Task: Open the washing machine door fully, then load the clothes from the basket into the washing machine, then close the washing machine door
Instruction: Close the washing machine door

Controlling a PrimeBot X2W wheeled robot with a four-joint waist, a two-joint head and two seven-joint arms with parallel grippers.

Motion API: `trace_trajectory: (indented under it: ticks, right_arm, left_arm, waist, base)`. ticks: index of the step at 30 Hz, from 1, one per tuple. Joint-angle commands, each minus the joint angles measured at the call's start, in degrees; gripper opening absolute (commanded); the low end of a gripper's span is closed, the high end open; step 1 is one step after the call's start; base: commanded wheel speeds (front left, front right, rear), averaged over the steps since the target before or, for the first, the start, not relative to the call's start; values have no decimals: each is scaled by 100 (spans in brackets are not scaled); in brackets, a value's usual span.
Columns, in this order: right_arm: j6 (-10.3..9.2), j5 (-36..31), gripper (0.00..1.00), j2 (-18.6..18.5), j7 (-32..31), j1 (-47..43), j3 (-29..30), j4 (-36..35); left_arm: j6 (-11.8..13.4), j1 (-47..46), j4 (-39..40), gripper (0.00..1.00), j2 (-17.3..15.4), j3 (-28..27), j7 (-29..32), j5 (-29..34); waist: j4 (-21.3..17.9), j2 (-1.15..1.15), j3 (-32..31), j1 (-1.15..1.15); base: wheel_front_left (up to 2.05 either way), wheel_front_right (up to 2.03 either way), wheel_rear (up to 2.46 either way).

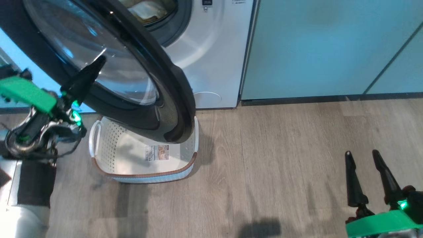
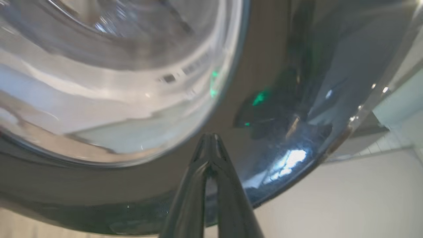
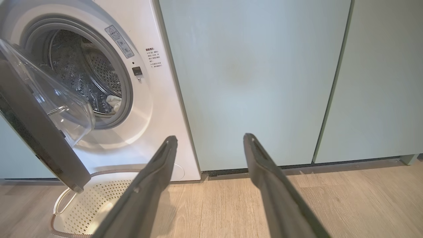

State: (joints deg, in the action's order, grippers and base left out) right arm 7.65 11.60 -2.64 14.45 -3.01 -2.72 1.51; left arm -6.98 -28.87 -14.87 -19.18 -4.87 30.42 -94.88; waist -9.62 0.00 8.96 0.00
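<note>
The washing machine door (image 1: 132,66) stands part-way open, its black rim hanging over the basket (image 1: 144,175), whose bare bottom shows its label (image 1: 156,152); the clothes (image 1: 145,11) lie inside the washing machine (image 1: 214,49), close to the grey gasket (image 1: 180,19). The left gripper (image 1: 99,62), fingers pressed together on nothing, is held clear of the door's outer face beside the glass (image 1: 76,36), while the right gripper (image 1: 362,153) rests spread wide and empty above the floor (image 1: 281,148), well apart. Probable hazards: the narrow tips may skid on the glossy curved face during a closing push, and a garment near the gasket may be pinched.
</note>
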Motion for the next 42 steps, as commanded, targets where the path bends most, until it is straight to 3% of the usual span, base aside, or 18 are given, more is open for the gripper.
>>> trace_trajectory:
  ticks: [1, 4, 5, 6, 7, 12, 16, 19, 22, 28, 33, 42]
  right_arm:
    - [-16, -2, 100, -24, 54, 187, -70, -183]
    - [-16, -8, 100, -24, 54, 174, -38, -206]
    - [-16, -9, 100, -24, 54, 172, -29, -214]
    - [-16, -9, 100, -24, 54, 172, -20, -219]
    - [-16, -10, 100, -24, 54, 172, -7, -227]
    - [-16, -15, 100, -24, 54, 174, 62, -260]
    - [-16, -26, 100, -24, 54, 154, 109, -274]
    - [-16, -47, 100, -24, 54, 133, 122, -272]
    - [-16, -66, 100, -24, 54, 120, 121, -267]
    - [-16, -111, 100, -24, 54, 70, 96, -269]
    - [-16, -169, 100, -24, 54, -52, 81, -275]
    - [-16, -289, 100, -24, 54, -242, 47, -235]
  left_arm:
    - [-50, -68, 228, 0, -224, -302, -181, 187]
    - [-50, 72, 243, 0, -201, -423, -762, 629]
    - [-50, 108, 271, 8, -162, -447, -895, 695]
    - [-50, 153, 288, 61, -147, -490, -1084, 815]
    - [-50, 195, 326, 100, -148, -495, -1255, 968]
    - [-50, 472, 615, 100, -81, -531, -2288, 1781]
    - [-28, 769, 825, 100, -112, -421, -3137, 2784]
    - [229, 1019, 1022, 100, -284, -193, -3757, 3943]
    - [640, 1314, 1280, 100, -437, 133, -4168, 5090]
    - [1389, 2050, 1838, 100, -431, 571, -4400, 6480]
    - [1843, 2707, 2172, 100, -355, 837, -4417, 7099]
    - [2208, 3293, 2488, 100, -273, 1174, -4272, 7551]
  waist:
    - [38, 0, -12, 0]
    - [90, 0, -16, 0]
    - [104, 0, -16, 0]
    - [117, 0, -16, 0]
    - [134, 0, -13, 0]
    - [191, 0, -13, 0]
    - [235, 0, -40, 0]
    - [265, 0, -74, 0]
    - [285, 0, -114, 0]
    - [296, 0, -197, 0]
    - [310, 0, -291, 0]
    - [348, 0, -444, 0]
  base:
    - [0, 0, 0]
    - [0, 0, 0]
    - [0, 0, 0]
    - [0, 0, 0]
    - [0, 0, 0]
    - [0, 0, 0]
    - [0, 0, 0]
    - [0, 0, 0]
    - [0, 0, 0]
    - [0, 0, 0]
    - [0, 0, 0]
    - [0, 0, 0]
